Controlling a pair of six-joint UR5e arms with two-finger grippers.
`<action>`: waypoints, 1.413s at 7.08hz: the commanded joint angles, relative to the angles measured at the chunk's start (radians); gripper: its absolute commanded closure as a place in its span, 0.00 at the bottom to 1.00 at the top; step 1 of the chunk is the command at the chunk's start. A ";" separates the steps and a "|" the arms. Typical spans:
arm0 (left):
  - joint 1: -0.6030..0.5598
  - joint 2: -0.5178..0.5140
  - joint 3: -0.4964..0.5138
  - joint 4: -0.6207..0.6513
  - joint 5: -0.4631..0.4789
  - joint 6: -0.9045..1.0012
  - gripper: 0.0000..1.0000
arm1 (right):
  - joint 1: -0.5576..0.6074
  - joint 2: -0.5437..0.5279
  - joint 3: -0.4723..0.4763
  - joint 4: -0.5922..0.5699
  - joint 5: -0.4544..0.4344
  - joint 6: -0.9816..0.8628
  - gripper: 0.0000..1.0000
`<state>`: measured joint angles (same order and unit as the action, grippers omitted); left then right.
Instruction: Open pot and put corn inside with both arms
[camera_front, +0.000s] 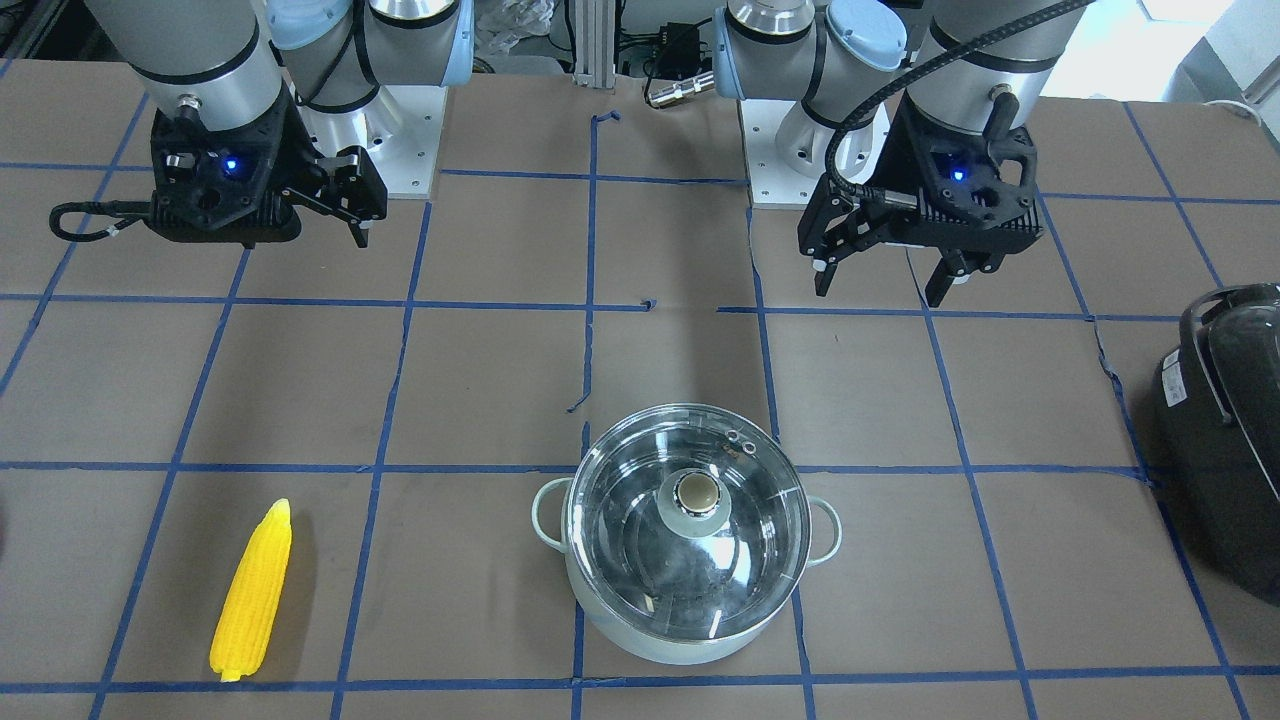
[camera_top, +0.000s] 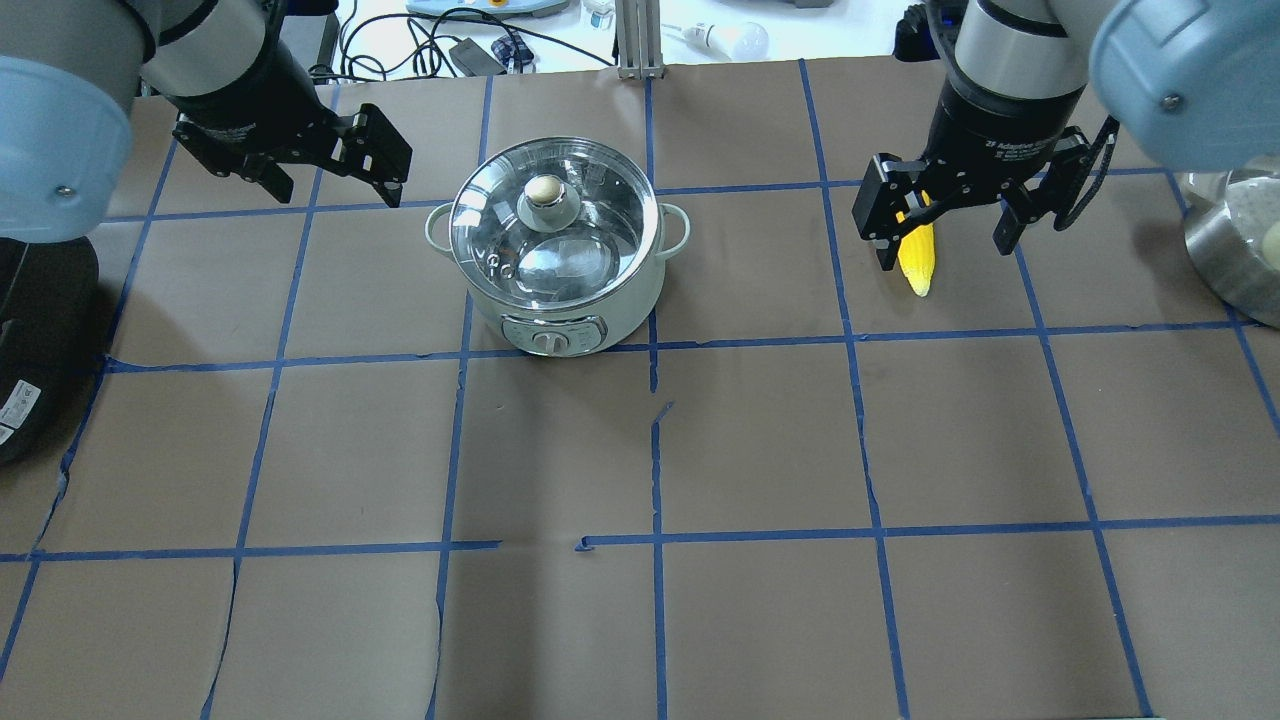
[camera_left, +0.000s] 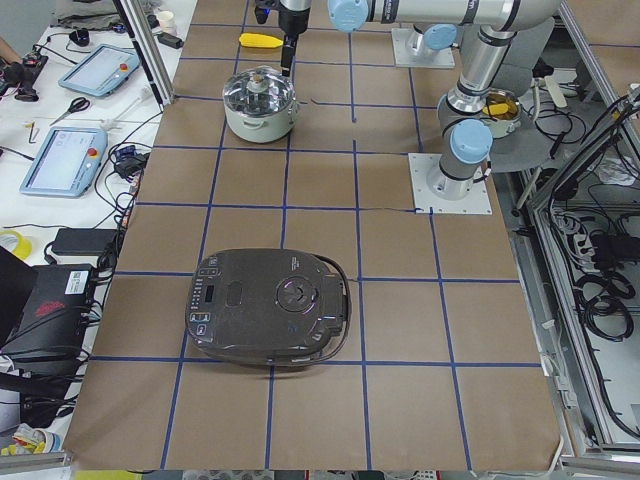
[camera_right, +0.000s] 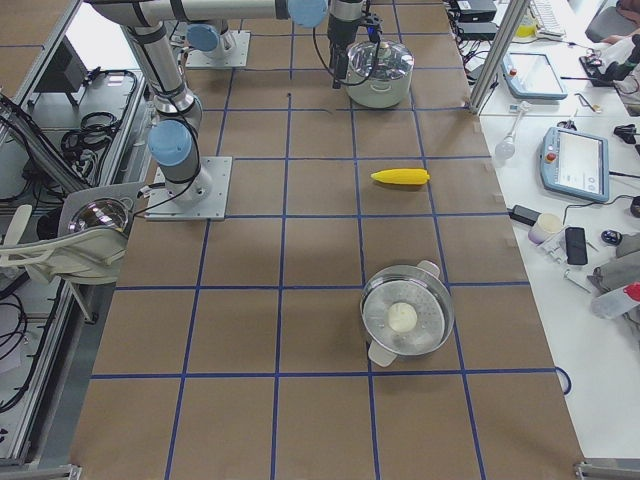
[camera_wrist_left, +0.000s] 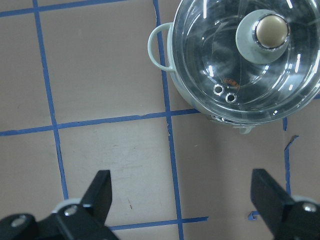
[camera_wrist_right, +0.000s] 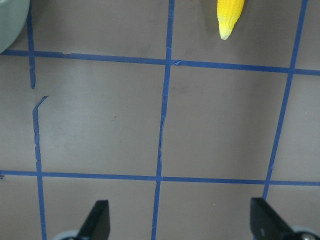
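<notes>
Black right gripper (camera_top: 944, 250) reads "2F Adaptive", fingers (camera_top: 872, 215) wide | left gripper (camera_top: 338, 197) fingers wide | pot (camera_top: 622, 298) lidded

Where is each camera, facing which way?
Overhead: behind arms, looking forward; left gripper, right gripper.
Front-facing: opposite, facing them; both grippers, bases.
Exterior left: left end, along table; arms.
Exterior right: right end, along table; arms.
Left wrist: down on pot; left fingers.
Right wrist: down on corn; right fingers.
Both end views share pot, corn.

Overhead — corn (camera_top: 918, 265) upper half hidden behind right jaws; black appliance (camera_front: 1225, 440) cut by front view's edge.
</notes>
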<state>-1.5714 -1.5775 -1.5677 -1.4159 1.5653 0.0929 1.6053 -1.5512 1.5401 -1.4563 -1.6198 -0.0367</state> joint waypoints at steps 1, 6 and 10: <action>0.005 -0.001 0.002 0.000 -0.001 0.002 0.00 | 0.001 0.008 0.000 -0.012 0.001 -0.002 0.00; 0.001 -0.001 0.000 0.000 -0.001 0.002 0.00 | -0.002 0.010 0.002 -0.012 0.001 -0.002 0.00; -0.004 0.002 0.000 0.000 -0.002 0.002 0.00 | -0.004 0.010 0.002 -0.018 0.001 -0.002 0.00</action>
<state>-1.5750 -1.5759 -1.5666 -1.4159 1.5630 0.0951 1.6026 -1.5431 1.5416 -1.4694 -1.6187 -0.0383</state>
